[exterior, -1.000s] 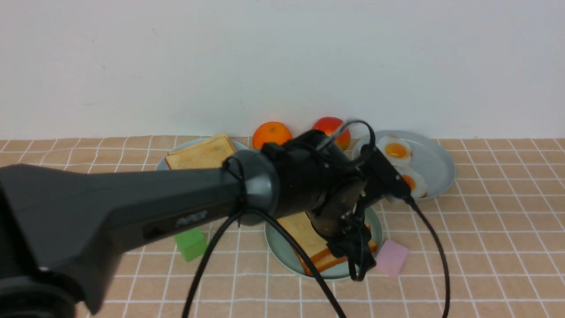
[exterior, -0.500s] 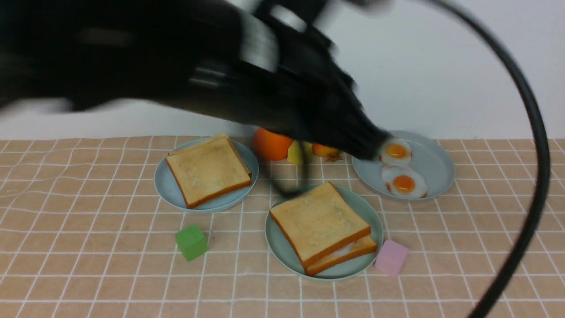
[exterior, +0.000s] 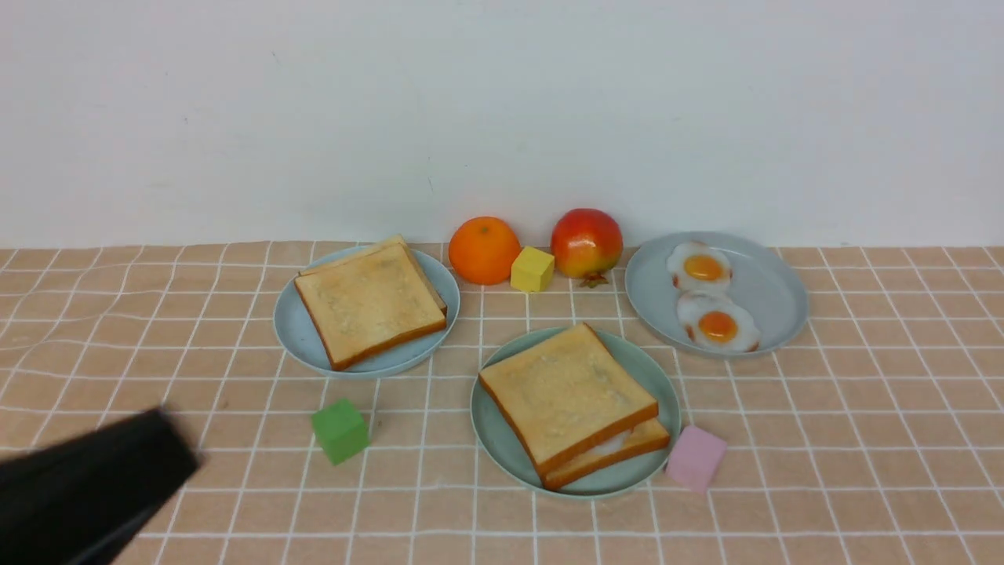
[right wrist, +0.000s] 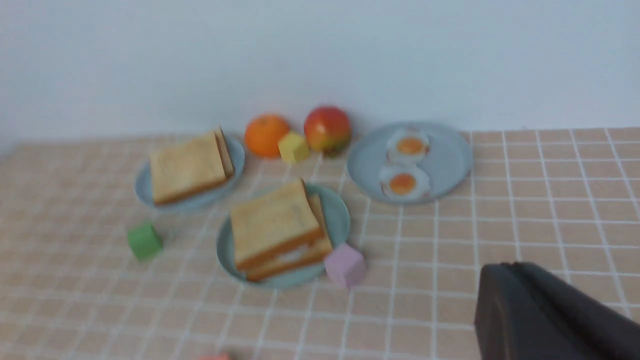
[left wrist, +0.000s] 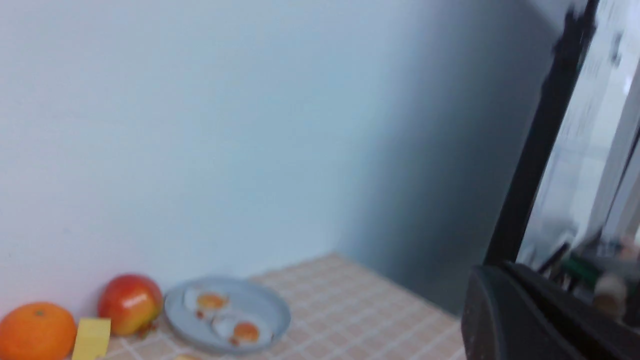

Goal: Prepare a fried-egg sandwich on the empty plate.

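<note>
Two toast slices [exterior: 566, 390] stacked on mint plate [exterior: 492, 436], well apart from left arm [exterior: 82, 486], claws closed

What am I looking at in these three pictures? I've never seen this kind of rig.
A two-armed robot stands behind a tiled tablecloth. The wide picture looks forward from between its arms; the other two come from cameras on each wrist, both blurred.

The mint-green plate carries the fried-egg sandwich: two toast slices with white showing between them. Around it: a plate of toast, a plate with two fried eggs, an orange, an apple, and yellow, green and pink cubes.

Nothing is held, as far as can be seen; only part of the left arm shows, its jaws closed.
</note>
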Action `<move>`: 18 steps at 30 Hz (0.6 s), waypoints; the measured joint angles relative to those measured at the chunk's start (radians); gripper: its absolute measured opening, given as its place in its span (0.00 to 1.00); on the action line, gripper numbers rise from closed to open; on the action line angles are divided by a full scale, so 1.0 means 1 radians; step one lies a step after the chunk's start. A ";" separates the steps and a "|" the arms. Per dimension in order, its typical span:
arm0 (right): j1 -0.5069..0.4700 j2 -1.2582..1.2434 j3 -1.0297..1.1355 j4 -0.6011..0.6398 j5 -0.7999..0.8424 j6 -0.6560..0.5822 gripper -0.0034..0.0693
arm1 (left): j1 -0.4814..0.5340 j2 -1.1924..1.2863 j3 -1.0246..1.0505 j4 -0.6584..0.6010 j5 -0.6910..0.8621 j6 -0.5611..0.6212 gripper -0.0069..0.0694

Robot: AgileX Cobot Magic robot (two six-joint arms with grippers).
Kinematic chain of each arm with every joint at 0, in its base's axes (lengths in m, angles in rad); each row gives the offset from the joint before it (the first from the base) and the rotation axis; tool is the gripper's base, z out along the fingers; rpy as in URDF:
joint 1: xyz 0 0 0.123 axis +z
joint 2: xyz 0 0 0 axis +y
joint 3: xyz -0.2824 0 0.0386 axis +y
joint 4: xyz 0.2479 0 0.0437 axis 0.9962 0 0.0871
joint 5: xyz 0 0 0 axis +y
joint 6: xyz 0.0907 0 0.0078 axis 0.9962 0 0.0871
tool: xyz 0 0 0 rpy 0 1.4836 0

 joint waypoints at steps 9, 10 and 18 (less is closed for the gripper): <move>0.000 -0.012 0.350 0.028 -0.569 0.045 0.05 | 0.000 -0.122 0.032 -0.011 0.032 0.000 0.07; 0.000 -0.012 0.392 0.038 -0.644 0.044 0.05 | 0.000 -0.122 0.032 -0.011 0.053 0.000 0.07; 0.000 -0.011 0.653 0.053 -1.004 0.046 0.06 | 0.000 -0.122 0.032 -0.012 0.158 0.000 0.07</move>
